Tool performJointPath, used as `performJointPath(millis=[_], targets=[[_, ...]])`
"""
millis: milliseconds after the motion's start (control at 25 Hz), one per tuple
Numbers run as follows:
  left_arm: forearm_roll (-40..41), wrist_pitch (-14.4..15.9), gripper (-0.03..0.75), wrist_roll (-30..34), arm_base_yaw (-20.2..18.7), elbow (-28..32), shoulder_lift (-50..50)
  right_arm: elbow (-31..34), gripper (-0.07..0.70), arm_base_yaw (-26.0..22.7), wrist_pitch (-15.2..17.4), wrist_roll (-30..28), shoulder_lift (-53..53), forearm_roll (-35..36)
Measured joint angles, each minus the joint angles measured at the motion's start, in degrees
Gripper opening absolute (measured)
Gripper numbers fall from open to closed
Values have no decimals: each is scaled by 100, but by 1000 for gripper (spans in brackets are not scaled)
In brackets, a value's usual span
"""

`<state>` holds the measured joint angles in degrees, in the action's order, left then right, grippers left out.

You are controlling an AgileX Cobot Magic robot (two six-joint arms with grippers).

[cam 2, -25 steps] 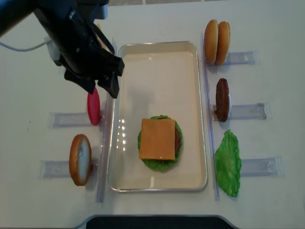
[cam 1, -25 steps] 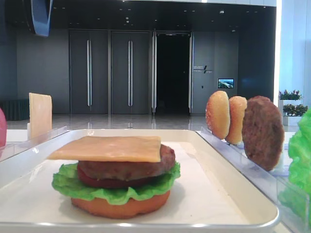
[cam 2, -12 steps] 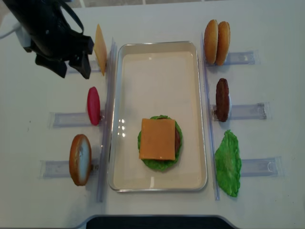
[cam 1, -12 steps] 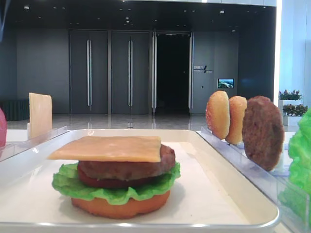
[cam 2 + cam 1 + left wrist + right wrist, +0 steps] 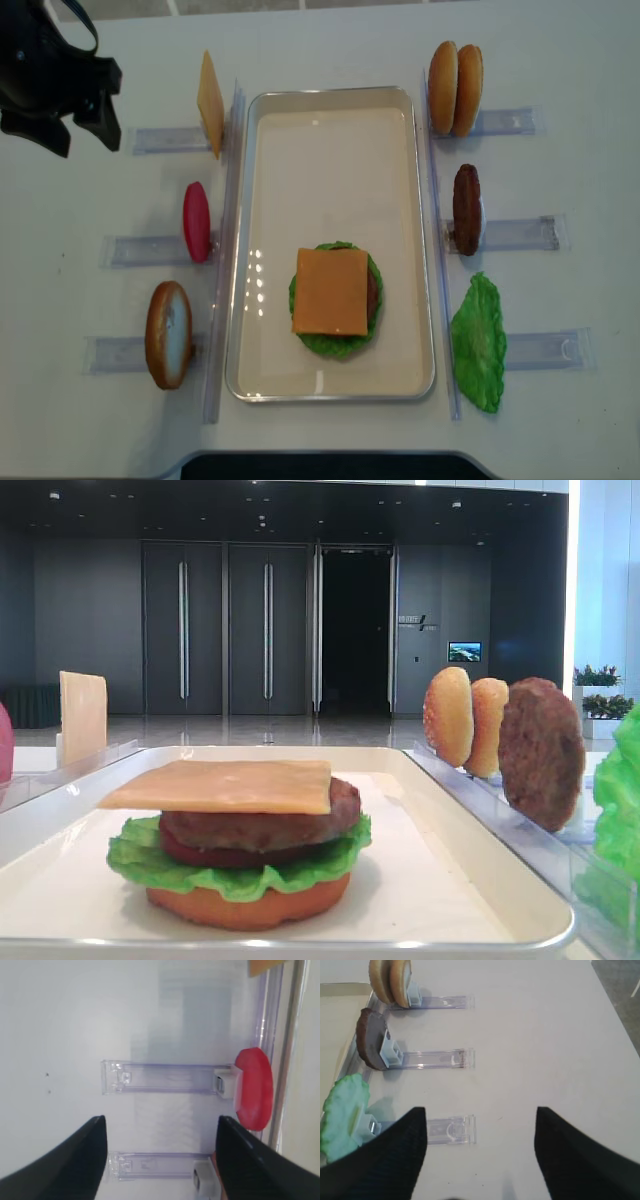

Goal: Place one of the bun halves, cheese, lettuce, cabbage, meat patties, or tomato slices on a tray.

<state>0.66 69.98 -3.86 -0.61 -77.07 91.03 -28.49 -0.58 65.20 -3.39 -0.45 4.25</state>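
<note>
**Cheese lies flat on top of the burger stack in the tray**

The cheese lies flat on the stack, its face up. It is nearly square, a bit longer toward the near and far ends of the tray. Under it sit a meat patty, a tomato slice, lettuce and a bun half. The stack is in the near half of the tray, well apart from the left end effector, to its right and nearer the front.

The left end effector hangs over the surface at the far left corner. Its two fingers stand wide apart and hold nothing. Below it in the wrist view, a red tomato slice stands on edge in a clear rack.

The right end effector is wide too, with nothing in it. In front of it, more bun halves, a meat patty and a lettuce leaf stand in racks.

No writing can be read.
</note>
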Motion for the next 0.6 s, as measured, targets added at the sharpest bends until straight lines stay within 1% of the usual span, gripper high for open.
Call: performJointPath(millis=[280,480,600], targets=[[0,0,517,155,450,0,-79,0,470,0,0,0,0,0],[52,0,517,193,487,27,-351,0,470,0,0,0,0,0],[52,0,517,210,487,225,-793,0,470,0,0,0,0,0]])
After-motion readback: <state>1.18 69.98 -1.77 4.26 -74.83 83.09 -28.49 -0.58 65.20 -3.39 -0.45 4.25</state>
